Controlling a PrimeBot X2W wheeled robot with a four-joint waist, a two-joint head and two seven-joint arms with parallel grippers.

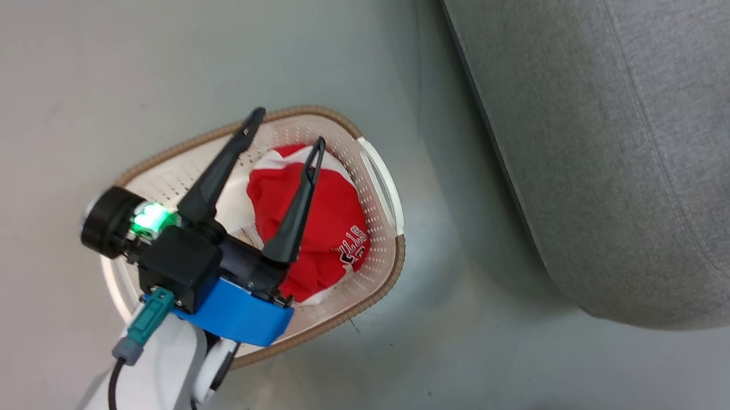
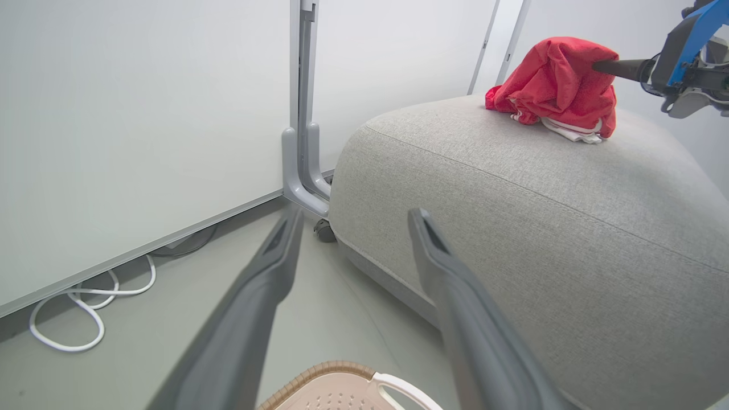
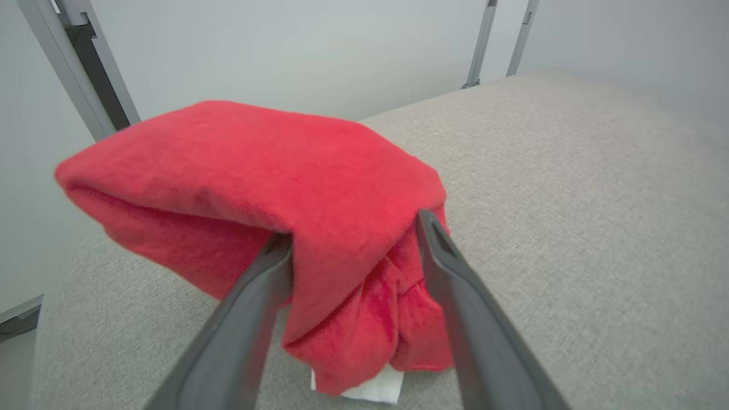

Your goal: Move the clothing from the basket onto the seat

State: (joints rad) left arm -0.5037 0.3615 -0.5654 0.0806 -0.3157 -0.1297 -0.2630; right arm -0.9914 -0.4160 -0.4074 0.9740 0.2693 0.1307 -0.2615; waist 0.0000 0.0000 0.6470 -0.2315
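A red garment with white lettering (image 1: pixel 326 215) lies crumpled in the cream basket (image 1: pixel 385 282) on the floor. My left gripper (image 1: pixel 289 127) hangs open above it with nothing between its fingers. The left wrist view looks past the left gripper (image 2: pixel 356 215) and the basket's rim (image 2: pixel 336 370) to the grey seat (image 2: pixel 541 228). A second red garment (image 2: pixel 552 80) rests on the seat's top, with my right gripper (image 2: pixel 603 66) at it. In the right wrist view the right gripper (image 3: pixel 353 228) is open; the garment (image 3: pixel 285 165) drapes over and between its fingers, touching the seat (image 3: pixel 569 199).
The seat's rounded edge (image 1: pixel 627 109) lies right of the basket, with a strip of grey floor between. A white wall panel on a grey post foot with a caster (image 2: pixel 304 171) stands beside the seat. A white cable (image 2: pixel 68 319) loops on the floor.
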